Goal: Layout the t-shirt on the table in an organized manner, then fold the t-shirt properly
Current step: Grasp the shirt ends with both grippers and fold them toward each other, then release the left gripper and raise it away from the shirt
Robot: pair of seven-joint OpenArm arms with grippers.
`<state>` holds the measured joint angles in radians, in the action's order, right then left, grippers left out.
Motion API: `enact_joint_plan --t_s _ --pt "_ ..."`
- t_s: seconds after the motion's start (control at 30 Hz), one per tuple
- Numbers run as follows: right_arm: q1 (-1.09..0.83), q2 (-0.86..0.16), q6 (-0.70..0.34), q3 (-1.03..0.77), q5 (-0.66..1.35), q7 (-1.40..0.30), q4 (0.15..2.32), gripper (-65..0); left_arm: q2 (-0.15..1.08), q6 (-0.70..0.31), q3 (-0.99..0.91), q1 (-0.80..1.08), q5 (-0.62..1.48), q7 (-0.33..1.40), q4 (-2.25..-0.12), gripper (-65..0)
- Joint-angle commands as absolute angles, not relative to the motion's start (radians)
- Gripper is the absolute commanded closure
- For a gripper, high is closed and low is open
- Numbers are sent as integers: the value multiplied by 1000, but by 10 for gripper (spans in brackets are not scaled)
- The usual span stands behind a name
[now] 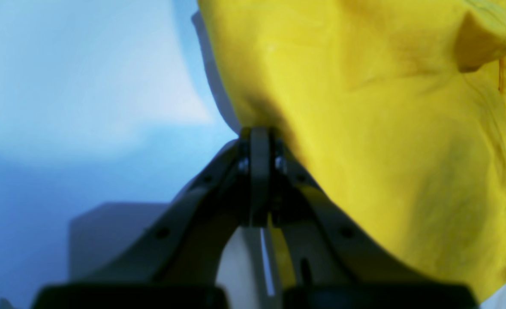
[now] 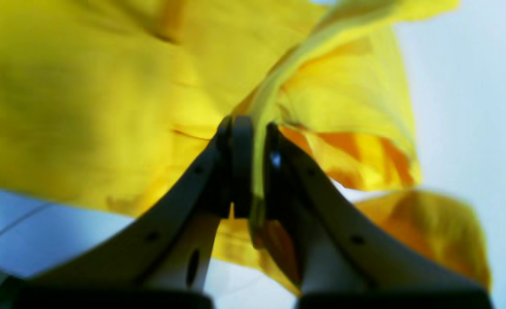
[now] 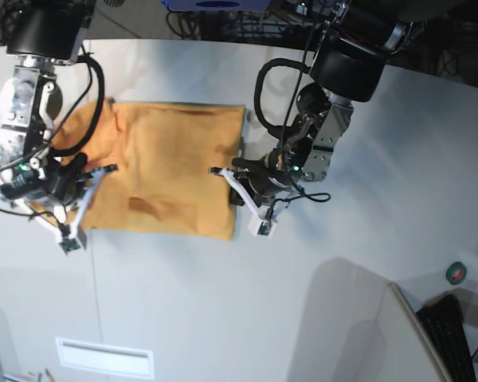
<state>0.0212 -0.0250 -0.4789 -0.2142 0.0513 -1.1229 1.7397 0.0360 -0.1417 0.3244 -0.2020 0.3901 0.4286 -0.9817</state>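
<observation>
The t-shirt point(image 3: 167, 167) lies mostly flat on the table point(image 3: 303, 278), light orange, with its left part bunched up. My left gripper point(image 3: 217, 172) is at the shirt's right edge. In the left wrist view it point(image 1: 259, 137) is shut, pinching the edge of the t-shirt point(image 1: 364, 107), which rises a little off the table point(image 1: 64, 86). My right gripper point(image 3: 103, 171) is at the shirt's left side. Up close it point(image 2: 255, 128) is shut on a raised fold of the t-shirt point(image 2: 85, 86), with cloth showing between the fingers. No lettering shows.
A green tape roll point(image 3: 457, 272) and a dark keyboard point(image 3: 454, 334) sit at the right edge, beside a pale slanted board point(image 3: 366, 326). A white label point(image 3: 103, 356) lies near the front. Cables run along the far edge.
</observation>
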Motion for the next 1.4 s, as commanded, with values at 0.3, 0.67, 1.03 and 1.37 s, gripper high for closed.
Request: enact_joint_plan --t_s 0.3,0.67,1.03,1.37 --pt "38 65 -378 -45 51 -1101 1758 0 48 -151 430 -223 397 409 -998 0" --pt "38 105 -335 99 51 -1098 1758 0 58 -150 473 -225 397 407 -998 0" --pt "33 124 -317 107 56 -1072 1728 0 58 -150 473 -225 397 407 -1003 0" --pt "36 128 -317 107 58 -1049 1667 0 58 -150 473 -223 398 407 -1004 0"
